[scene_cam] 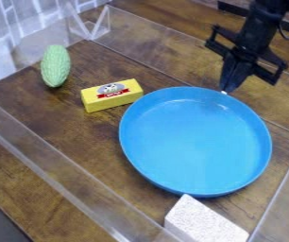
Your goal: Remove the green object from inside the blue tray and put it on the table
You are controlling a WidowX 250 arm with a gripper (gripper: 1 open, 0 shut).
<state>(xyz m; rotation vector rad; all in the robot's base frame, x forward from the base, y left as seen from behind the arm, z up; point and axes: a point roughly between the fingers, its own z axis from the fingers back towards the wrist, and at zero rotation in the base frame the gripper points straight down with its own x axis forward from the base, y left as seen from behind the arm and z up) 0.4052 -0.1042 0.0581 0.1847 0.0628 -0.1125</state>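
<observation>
- A pale green, bumpy-skinned oblong vegetable (57, 65) rests on the dark brown wooden plank table (43, 129) — outside the round bright blue plastic tray (195, 142).
- A yellow rectangular block (111, 93) lies between them.
- A black robot gripper (226, 79) hovers near the tray's far rim.
- A speckled white block (205, 220) sits beside the tray.
</observation>
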